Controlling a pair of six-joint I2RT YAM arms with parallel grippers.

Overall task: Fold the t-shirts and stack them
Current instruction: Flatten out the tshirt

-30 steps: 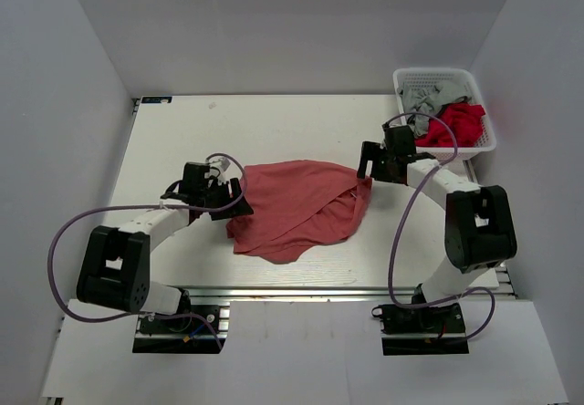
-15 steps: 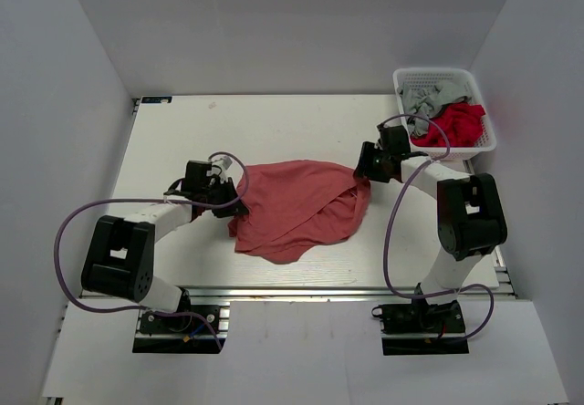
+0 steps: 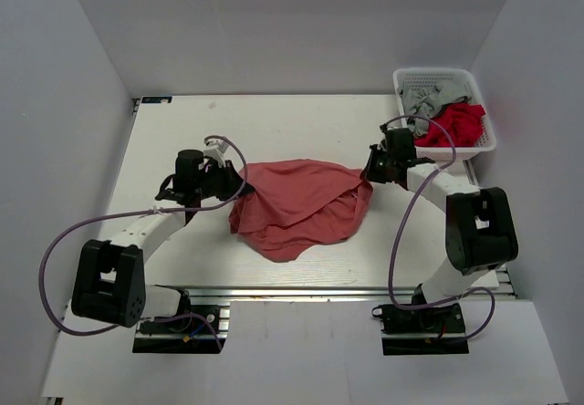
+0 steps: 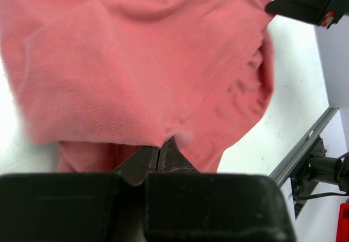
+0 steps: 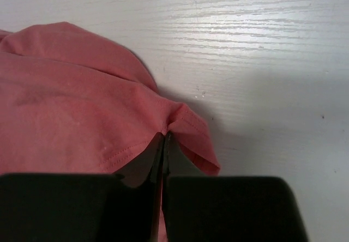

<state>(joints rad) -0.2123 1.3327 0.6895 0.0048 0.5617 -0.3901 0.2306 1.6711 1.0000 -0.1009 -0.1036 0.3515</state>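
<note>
I see t-shirt (image 3: 297, 206) plain muted salmon-red, no print, hem stitching same colour. Table (image 3: 274, 122) white, faint wood grain. Basket (image 3: 438, 83) white, lattice walls. Inside it, grey cloth (image 3: 425, 101) and bright red cloth (image 3: 459, 122). My left gripper (image 4: 159, 150) and right gripper (image 5: 164, 139) black. Left arm (image 3: 146, 230) and right arm (image 3: 436, 179) white with black joints. Cable (image 3: 41, 282) dull purple. Walls (image 3: 274, 22) pale grey.

One salmon-red t-shirt (image 3: 297, 206) on the single white tabletop (image 3: 274, 131), between two robot arms, the left arm (image 3: 151, 227) and the right arm (image 3: 438, 181), each tipped with one pincer: left pincer (image 3: 239, 189), right pincer (image 3: 369, 173). One white basket (image 3: 401, 86) holds two pieces of cloth: one grey garment (image 3: 427, 104), one bright red garment (image 3: 456, 124).
</note>
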